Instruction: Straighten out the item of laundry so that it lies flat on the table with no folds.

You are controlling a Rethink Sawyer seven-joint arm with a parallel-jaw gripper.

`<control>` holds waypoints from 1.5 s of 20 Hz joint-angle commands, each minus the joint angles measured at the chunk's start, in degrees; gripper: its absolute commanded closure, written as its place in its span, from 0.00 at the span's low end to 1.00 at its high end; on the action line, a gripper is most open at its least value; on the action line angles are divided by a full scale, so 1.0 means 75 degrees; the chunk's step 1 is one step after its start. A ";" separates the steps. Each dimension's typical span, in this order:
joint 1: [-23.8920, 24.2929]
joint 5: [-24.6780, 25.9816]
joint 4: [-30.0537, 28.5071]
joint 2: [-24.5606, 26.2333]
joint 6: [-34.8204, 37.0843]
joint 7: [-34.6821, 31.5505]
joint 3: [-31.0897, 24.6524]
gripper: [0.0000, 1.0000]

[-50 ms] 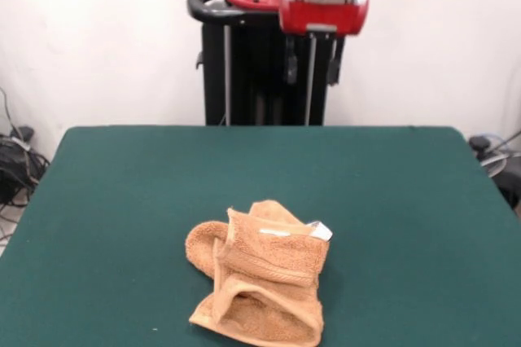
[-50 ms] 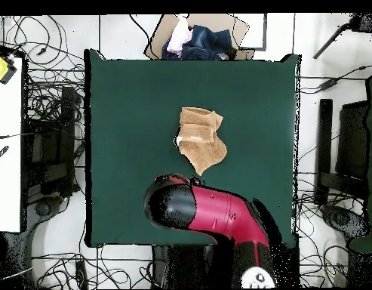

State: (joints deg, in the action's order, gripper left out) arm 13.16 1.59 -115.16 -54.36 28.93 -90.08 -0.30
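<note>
The towel [image 1: 260, 282] lies crumpled on the table [image 1: 391, 192], bunched into a lumpy heap with several folds — one edge is rolled over into a loop at the front, and a flat woven band runs across the top of the pile. A small white tag [image 1: 319, 230] sticks out at its upper right corner. From above, the towel [image 2: 200, 140] sits near the middle of the green tabletop [image 2: 128, 113], slightly toward the side away from the robot's base. The arm [image 2: 211, 215] hangs over the table just beside the towel, not touching it. The gripper [image 1: 313, 58] is raised well above the surface — its fingers are spread wide.
</note>
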 commanded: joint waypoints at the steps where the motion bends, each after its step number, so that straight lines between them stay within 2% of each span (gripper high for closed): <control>1: -0.0273 0.0388 0.0223 0.1545 -0.1448 -0.1019 -0.0558 0.00; 8: -0.0063 -0.0262 -0.0226 0.2082 -0.1952 -0.1456 -0.0927 0.00; 11: -0.0062 -0.0179 -0.0367 0.2114 -0.2259 -0.1486 -0.0956 0.00; 17: -0.0162 -0.0252 -0.0924 0.1819 -0.2581 -0.1793 -0.1034 0.00; 30: -0.0923 -0.0747 -0.1996 0.1028 -0.2989 -0.2558 -0.0756 0.00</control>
State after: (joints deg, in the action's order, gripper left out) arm 8.51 1.06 -124.36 -44.31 10.38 -91.52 -1.76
